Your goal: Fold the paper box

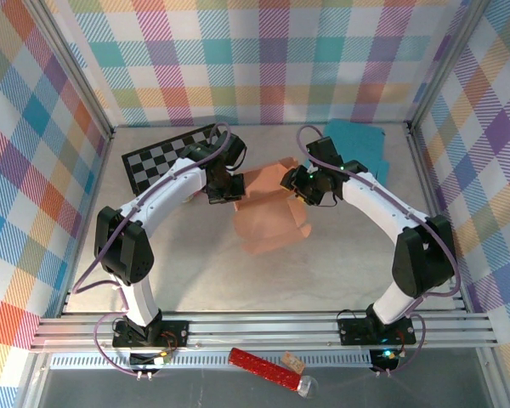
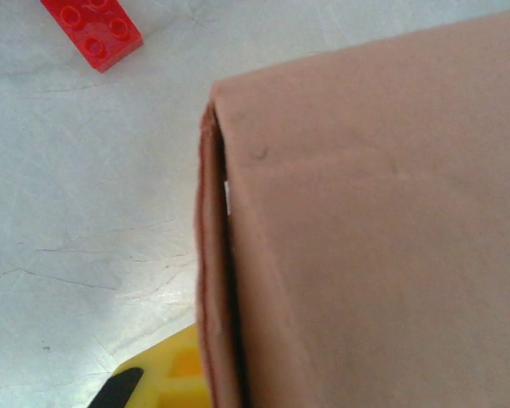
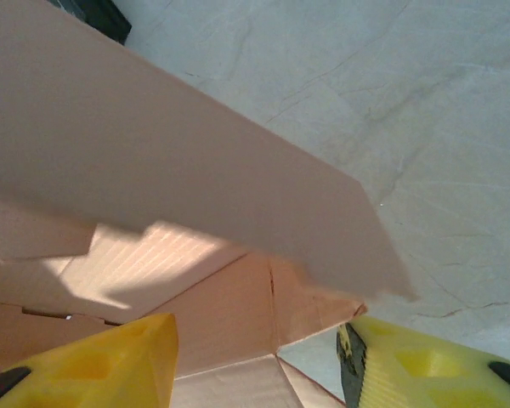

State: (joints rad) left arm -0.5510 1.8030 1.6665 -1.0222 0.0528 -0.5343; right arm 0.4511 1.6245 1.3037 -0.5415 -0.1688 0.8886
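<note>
Left arm: reaches forward from its base, elbow bent, wrist turned inward to the left edge of the paper box (image 1: 268, 212).
Left gripper (image 1: 228, 191): closed, apparently pinching the box's doubled edge; one yellow finger (image 2: 166, 378) just beside that edge in the wrist view.
Right arm: mirrors the left, forearm angled inward to the box's right side.
Right gripper (image 3: 257, 340): jaws apart, holding nothing; box panels seen past the gap, contact impossible to tell.
Box place: mid-table, between the two grippers.
Box axis: roughly near to far, slightly tilted; raised panels at the far end, flat panel toward the arm bases.
Nearby: checkerboard (image 1: 166, 157) far left, teal sheet (image 1: 357, 140) far right, red brick (image 2: 92, 30) on the table.
</note>
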